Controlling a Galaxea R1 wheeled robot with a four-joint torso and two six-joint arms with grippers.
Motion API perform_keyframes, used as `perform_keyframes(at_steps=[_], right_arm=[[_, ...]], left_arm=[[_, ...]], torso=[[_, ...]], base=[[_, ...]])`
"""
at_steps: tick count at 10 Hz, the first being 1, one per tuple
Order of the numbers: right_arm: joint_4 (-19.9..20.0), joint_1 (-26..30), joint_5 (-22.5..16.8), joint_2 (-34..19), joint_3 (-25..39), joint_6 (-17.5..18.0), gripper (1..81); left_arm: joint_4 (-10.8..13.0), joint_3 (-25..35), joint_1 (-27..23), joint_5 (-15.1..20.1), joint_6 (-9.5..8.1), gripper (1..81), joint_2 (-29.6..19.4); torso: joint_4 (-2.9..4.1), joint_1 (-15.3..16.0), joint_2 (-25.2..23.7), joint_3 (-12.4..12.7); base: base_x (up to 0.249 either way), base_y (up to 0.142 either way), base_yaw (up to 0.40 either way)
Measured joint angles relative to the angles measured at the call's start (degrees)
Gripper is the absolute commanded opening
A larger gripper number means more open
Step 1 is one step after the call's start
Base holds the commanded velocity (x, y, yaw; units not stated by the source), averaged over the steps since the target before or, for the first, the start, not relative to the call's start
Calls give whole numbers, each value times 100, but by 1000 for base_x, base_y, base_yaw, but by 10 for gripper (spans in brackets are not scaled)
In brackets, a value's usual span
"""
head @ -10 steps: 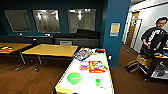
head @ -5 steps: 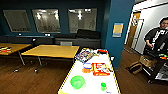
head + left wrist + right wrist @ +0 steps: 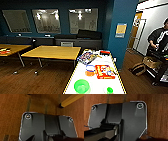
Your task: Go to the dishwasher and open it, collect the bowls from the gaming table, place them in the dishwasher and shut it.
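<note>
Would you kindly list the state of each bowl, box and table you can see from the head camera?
Wide green bowl: upright, looks empty, on the white table.
Orange bowl: upright on the white table, beside the red game box.
Small green bowl: at the table's near end.
Red game box: lying flat.
Colourful game box: lying flat, farther back.
Light-wood table: top bare.
</note>
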Motion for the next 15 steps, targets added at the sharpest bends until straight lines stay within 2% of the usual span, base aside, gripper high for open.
perform_keyframes(at_steps=[6,15], right_arm=[[-2,1,2,0,5,0,811],[15,30,-11,-5,2,37,811]], left_arm=[[-2,-7,0,-2,2,811,-21],[-2,-7,-22,-5,0,811,-5]], torso=[[0,0,0,0],[0,-2,2,0]], base=[[131,89,0],[10,0,0]])
